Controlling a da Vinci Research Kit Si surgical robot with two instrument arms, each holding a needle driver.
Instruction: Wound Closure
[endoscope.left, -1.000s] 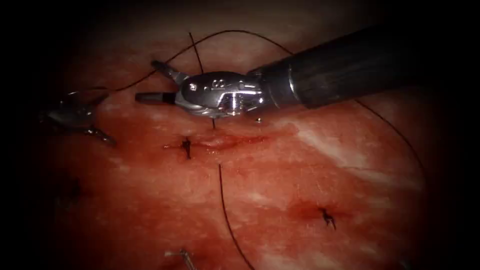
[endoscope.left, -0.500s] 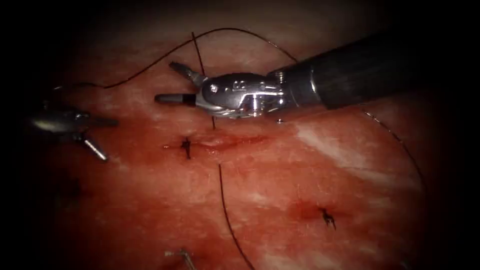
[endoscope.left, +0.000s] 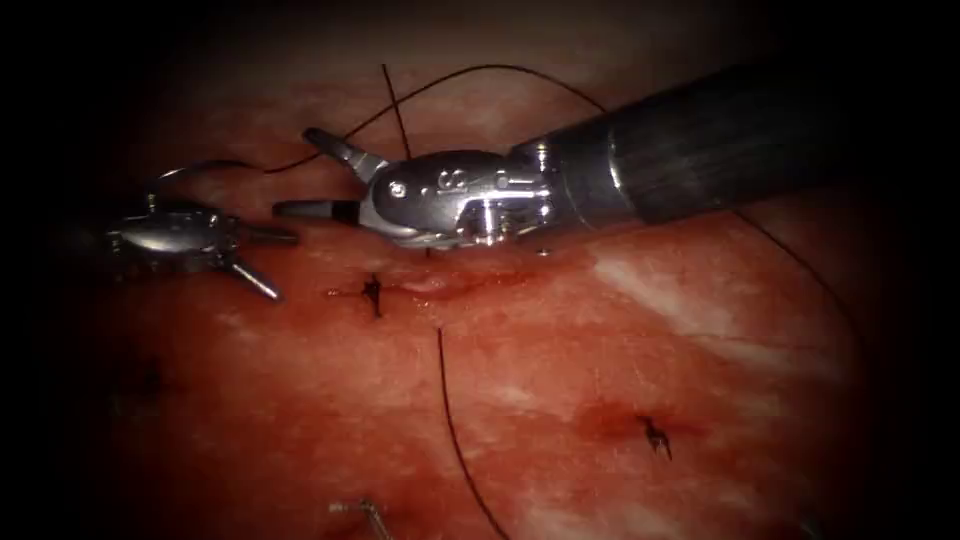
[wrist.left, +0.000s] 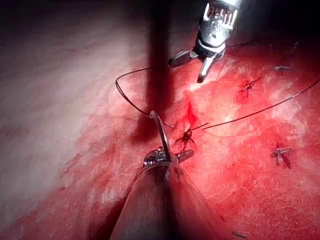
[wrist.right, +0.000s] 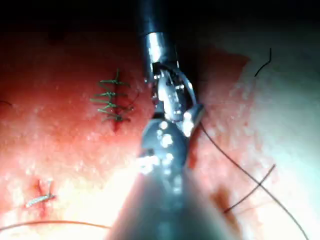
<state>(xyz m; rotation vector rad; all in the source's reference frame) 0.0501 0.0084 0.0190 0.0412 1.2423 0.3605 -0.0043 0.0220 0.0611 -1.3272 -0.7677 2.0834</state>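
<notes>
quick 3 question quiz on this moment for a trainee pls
1. True or false: the right tool has its jaws shut on the needle.
2. In the endoscope view, on which side of the cut is the left tool? A left; B right; C directly over it.
3. Fill in: a dark ___ arcs above the right tool.
Key: 1 false, its jaws stand open; 2 A; 3 thread.

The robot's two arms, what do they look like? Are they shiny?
Yes. The right arm's tool has two slim silver metal jaws with grey tips on a rounded shiny wrist stamped with small markings, joined to a long dark, faintly ribbed shaft. The left arm's tool is a similar small silver metal piece with thin jaws.
</notes>
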